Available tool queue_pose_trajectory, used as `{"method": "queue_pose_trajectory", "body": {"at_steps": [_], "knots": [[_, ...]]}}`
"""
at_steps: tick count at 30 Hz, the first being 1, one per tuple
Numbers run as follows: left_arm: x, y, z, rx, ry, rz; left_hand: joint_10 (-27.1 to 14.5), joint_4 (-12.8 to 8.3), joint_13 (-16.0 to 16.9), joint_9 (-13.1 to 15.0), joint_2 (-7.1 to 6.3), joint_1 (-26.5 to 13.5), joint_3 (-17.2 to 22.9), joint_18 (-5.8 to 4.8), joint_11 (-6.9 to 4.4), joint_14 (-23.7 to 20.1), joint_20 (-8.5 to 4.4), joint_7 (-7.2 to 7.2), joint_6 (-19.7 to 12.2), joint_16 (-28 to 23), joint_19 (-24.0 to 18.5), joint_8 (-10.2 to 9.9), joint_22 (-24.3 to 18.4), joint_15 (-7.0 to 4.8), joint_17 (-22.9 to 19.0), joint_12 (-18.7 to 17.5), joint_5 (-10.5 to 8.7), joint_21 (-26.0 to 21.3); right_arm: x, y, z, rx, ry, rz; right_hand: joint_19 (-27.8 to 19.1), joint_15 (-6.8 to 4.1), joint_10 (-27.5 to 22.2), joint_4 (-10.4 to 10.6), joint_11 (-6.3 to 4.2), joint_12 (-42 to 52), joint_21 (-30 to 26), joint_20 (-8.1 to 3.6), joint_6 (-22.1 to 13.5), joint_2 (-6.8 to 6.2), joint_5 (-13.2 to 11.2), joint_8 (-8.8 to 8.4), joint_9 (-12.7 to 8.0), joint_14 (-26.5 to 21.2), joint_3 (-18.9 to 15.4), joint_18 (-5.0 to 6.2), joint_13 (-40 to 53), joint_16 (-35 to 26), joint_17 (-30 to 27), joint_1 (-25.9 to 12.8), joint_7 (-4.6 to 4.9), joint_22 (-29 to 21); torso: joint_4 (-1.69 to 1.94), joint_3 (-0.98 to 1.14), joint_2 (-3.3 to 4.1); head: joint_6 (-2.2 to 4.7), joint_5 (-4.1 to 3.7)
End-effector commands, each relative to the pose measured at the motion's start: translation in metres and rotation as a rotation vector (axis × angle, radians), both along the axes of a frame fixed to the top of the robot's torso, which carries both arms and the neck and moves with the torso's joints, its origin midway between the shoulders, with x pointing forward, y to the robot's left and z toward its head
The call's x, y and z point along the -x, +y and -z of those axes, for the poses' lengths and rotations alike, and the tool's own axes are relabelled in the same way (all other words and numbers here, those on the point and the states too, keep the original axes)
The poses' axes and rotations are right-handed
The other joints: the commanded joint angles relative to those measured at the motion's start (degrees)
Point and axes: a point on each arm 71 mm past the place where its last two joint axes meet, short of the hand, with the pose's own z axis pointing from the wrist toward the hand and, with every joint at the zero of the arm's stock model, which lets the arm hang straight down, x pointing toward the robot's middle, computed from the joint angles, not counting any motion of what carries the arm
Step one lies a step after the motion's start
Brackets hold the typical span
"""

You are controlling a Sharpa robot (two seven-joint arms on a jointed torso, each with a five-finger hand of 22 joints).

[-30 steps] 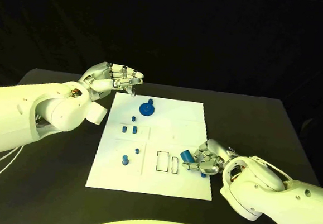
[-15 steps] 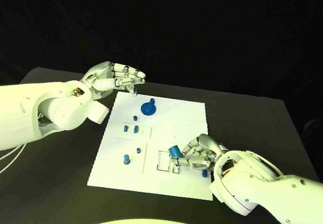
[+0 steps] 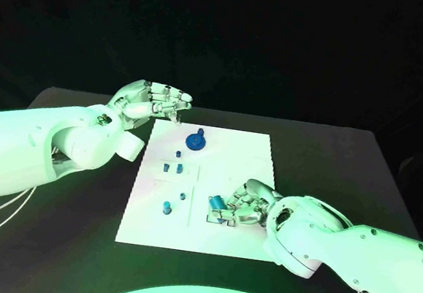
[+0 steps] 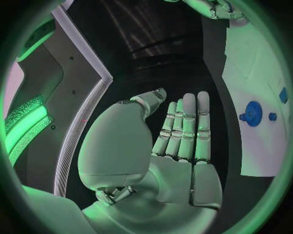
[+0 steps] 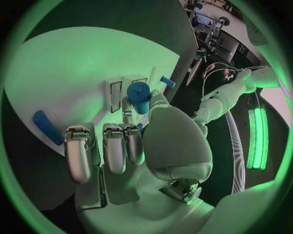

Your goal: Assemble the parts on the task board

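The white task board (image 3: 235, 166) lies mid-table. My right hand (image 3: 244, 204) is low over its near middle and pinches a blue cylinder (image 3: 217, 203) by the rectangular slots (image 3: 216, 216). In the right wrist view the cylinder (image 5: 139, 95) sits between thumb and fingers, close above the slots (image 5: 116, 90) on the board (image 5: 79, 63). Another blue bar (image 5: 46, 126) lies flat on the board. A blue round knob (image 3: 195, 142) stands at the board's far end. My left hand (image 3: 157, 102) hovers off the far left corner, holding nothing, its fingers (image 4: 186, 124) straight.
Small blue pegs (image 3: 172, 168) stand on the left half of the board, with more (image 3: 167, 208) nearer me. The left wrist view shows the knob (image 4: 251, 113) and the board (image 4: 259, 73). Black table (image 3: 336, 164) surrounds the board.
My right hand has carried the blue cylinder leftward from the board's right edge to above the slots. The left hand has stayed put.
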Motion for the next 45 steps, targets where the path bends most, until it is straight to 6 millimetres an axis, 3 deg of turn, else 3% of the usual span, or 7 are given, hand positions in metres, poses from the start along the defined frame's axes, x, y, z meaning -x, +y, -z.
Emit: {"method": "queue_pose_trajectory", "body": {"at_steps": [1, 16, 18, 27, 37, 41, 45], "knots": [[0.0, -0.002, -0.001, 0.013, 0.0, 0.016, -0.5, 0.3, -0.1, 0.0, 0.57, 0.1, 0.0, 0.79, 0.01, -0.2, 0.07, -0.19, -0.2, -0.1, 0.4, 0.2, 0.0, 0.3, 0.0, 0.3, 0.04, -0.3, 0.0, 0.0, 0.004, 0.034, 0.014, -0.026, 6.0, -0.2, 5.8, 0.0, 0.1, 0.0, 0.3, -0.1, 0.5, -0.42, -0.8, 0.58, 0.1, 6.0, -0.5, -0.38, 14.8, 0.3, 15.1, -0.8, -0.28, 15.1, -0.05, 0.02, 0.01, -0.1, 0.18], [0.001, -0.001, -0.001, 0.011, 0.002, 0.013, -0.5, 0.4, -0.1, 0.0, 0.63, 0.1, 0.0, 0.79, 0.02, -0.2, 0.06, -0.17, -0.2, -0.1, 0.5, 0.2, -0.1, 0.3, 0.0, 0.4, 0.03, -0.3, -0.004, 0.002, 0.005, 0.083, -0.021, -0.043, 6.0, -0.16, 5.6, 0.2, 0.12, -0.5, 0.3, -0.01, 0.4, -1.24, -7.4, 1.76, 0.7, 6.0, -3.2, -0.38, 14.4, 0.3, 15.1, -10.3, -0.3, 15.1, -0.09, 0.05, 0.04, 0.09, -0.02], [0.001, -0.001, -0.001, 0.01, 0.002, 0.013, -0.5, 0.4, -0.1, 0.0, 0.63, 0.1, 0.0, 0.79, 0.02, -0.2, 0.06, -0.17, -0.2, -0.1, 0.5, 0.2, -0.1, 0.3, 0.0, 0.4, 0.03, -0.3, -0.005, 0.002, 0.005, 0.092, -0.027, -0.049, 6.0, -0.13, 5.5, 0.3, 0.1, -0.7, 0.3, -0.01, 0.2, -1.65, -10.6, 2.04, 0.9, 6.0, -4.8, -0.38, 14.3, 0.3, 15.1, -13.1, -0.26, 15.1, -0.08, 0.05, 0.04, 0.09, -0.04], [0.001, 0.0, -0.001, 0.009, 0.004, 0.01, -0.5, 0.4, -0.1, 0.0, 0.64, 0.1, 0.0, 0.79, 0.03, -0.2, 0.06, -0.15, -0.2, -0.1, 0.5, 0.2, -0.1, 0.31, 0.0, 0.4, 0.02, -0.3, -0.004, 0.003, 0.003, 0.097, -0.056, -0.068, 6.0, -0.14, 5.4, 0.4, 0.15, -0.8, 0.3, 0.02, 0.0, -4.72, -12.9, 2.5, 1.1, 6.0, -5.8, -0.38, 14.3, 0.3, 15.1, -16.6, -0.28, 15.1, -0.11, 0.08, 0.03, 0.16, -0.09], [0.001, 0.001, -0.001, 0.007, 0.004, 0.007, -0.5, 0.4, -0.1, 0.0, 0.64, 0.1, 0.0, 0.79, 0.03, -0.2, 0.06, -0.15, -0.2, -0.1, 0.5, 0.2, -0.1, 0.31, 0.0, 0.4, 0.02, -0.3, 0.0, -0.003, -0.002, 0.081, -0.085, -0.085, 6.0, -0.14, 5.5, 0.3, 0.14, -0.8, 0.3, 0.03, -0.2, -3.28, -11.6, 2.74, 1.2, 6.0, -4.6, -0.38, 14.4, 0.3, 15.1, -15.0, -0.29, 15.1, -0.09, 0.06, 0.01, 0.16, 0.19], [0.002, 0.002, -0.001, 0.006, 0.005, 0.006, -0.5, 0.4, -0.1, 0.0, 0.64, 0.1, 0.0, 0.79, 0.03, -0.2, 0.06, -0.15, -0.2, -0.1, 0.5, 0.2, -0.1, 0.31, 0.0, 0.4, 0.02, -0.3, 0.002, -0.007, -0.004, 0.07, -0.094, -0.092, 6.0, -0.17, 5.5, 0.0, 0.11, -0.8, 0.3, 0.01, -0.4, -1.95, -9.9, 2.97, 1.2, 6.0, -3.6, -0.38, 14.4, 0.3, 15.1, -9.8, -0.32, 15.1, -0.1, 0.08, 0.0, 0.2, 0.31], [0.002, 0.003, -0.001, 0.005, 0.005, 0.004, -0.6, 0.5, -0.1, -0.1, 0.69, 0.1, 0.0, 0.79, 0.04, -0.2, 0.06, -0.12, -0.3, -0.1, 0.5, 0.2, -0.1, 0.32, 0.0, 0.4, 0.02, -0.4, 0.005, -0.01, -0.006, 0.056, -0.103, -0.106, 6.0, -0.2, 5.5, -0.1, 0.08, -0.8, 0.3, -0.03, -0.5, -2.22, -10.0, 3.07, 1.1, 6.0, -2.7, -0.38, 14.4, 0.3, 15.1, -5.0, -0.35, 15.1, -0.18, 0.05, -0.02, 0.23, 0.46]]}}
